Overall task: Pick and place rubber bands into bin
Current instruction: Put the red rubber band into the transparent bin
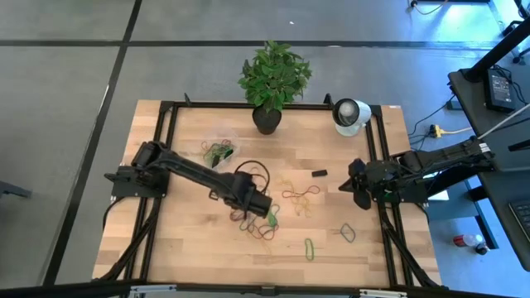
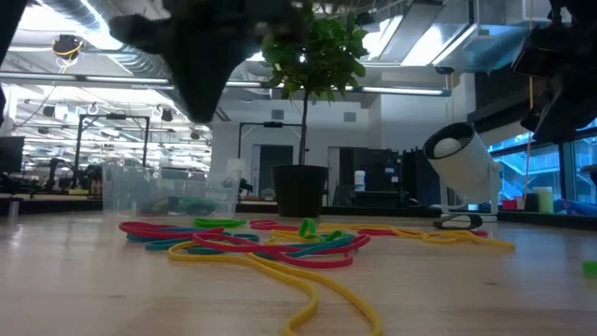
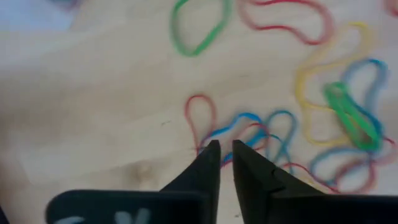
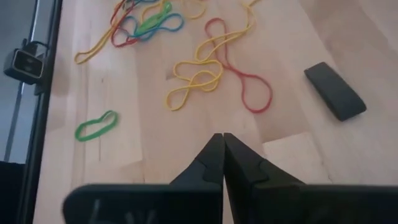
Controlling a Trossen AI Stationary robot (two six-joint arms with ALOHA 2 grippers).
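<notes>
1. Mostly the rubber bands (image 1: 263, 225) are lying in a loose tangle on the wooden table (image 1: 190, 240) towards its front middle, with a red and yellow pair (image 1: 300, 197) just to the right and single loops further right near the front edge.
2. Already a few bands are sitting in the bin (image 1: 219, 151), the clear bowl at the back left beside the black plant pot (image 1: 267, 120).
3. Reaching diagonally across, the left gripper (image 3: 225, 155) is hanging right over the tangle, its fingers only a narrow slit apart and gripping nothing, with a red loop (image 3: 200, 118) lying just ahead of the tips, its long axis running roughly in line with them.
4. Clearly the left arm is the nearer one; from the pile the bin is lying back along that arm, towards its base.
5. Meanwhile the right gripper (image 4: 222, 155) is waiting at the right edge, fingers pressed together and empty, near a small black block (image 4: 334, 90).
</notes>
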